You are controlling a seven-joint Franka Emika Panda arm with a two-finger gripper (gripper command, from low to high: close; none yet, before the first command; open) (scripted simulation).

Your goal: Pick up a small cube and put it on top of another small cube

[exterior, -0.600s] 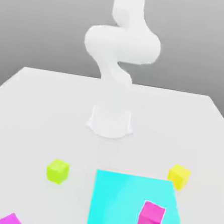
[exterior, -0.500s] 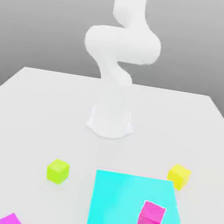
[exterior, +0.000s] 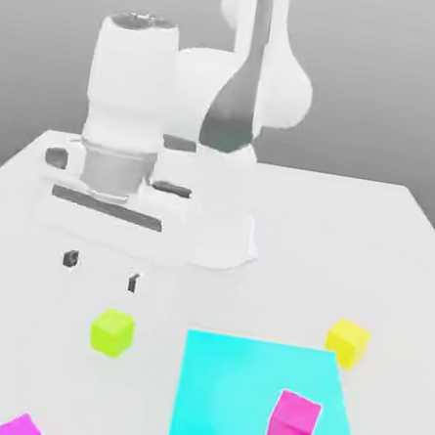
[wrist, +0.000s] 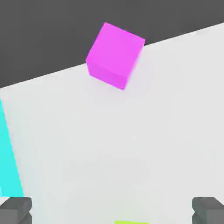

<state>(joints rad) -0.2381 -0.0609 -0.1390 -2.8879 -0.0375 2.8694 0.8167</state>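
The small lime yellow-green cube [exterior: 111, 331] rests on the white table [exterior: 356, 243], toward the exterior view's left. My gripper [exterior: 102, 271] hangs just behind and above it, open, with nothing between its dark fingertips [exterior: 71, 259]. In the hand view the gripper [wrist: 112, 210] stands wide open, and a sliver of the lime cube [wrist: 131, 222] shows between the fingertips [wrist: 15, 209]. A purer yellow cube [exterior: 347, 342] sits at the exterior view's right, beside the cyan square [exterior: 233, 392].
One magenta cube [exterior: 293, 424] stands on the cyan square. A second magenta cube [exterior: 20, 428] [wrist: 115, 54] sits at the table's near edge on the exterior view's left. The cyan square's edge [wrist: 8, 162] shows in the hand view. The arm's base [exterior: 227, 243] stands behind.
The arm has swung down from its upright pose, and the hand now hangs low over the table near the lime cube. None of the cubes has moved.
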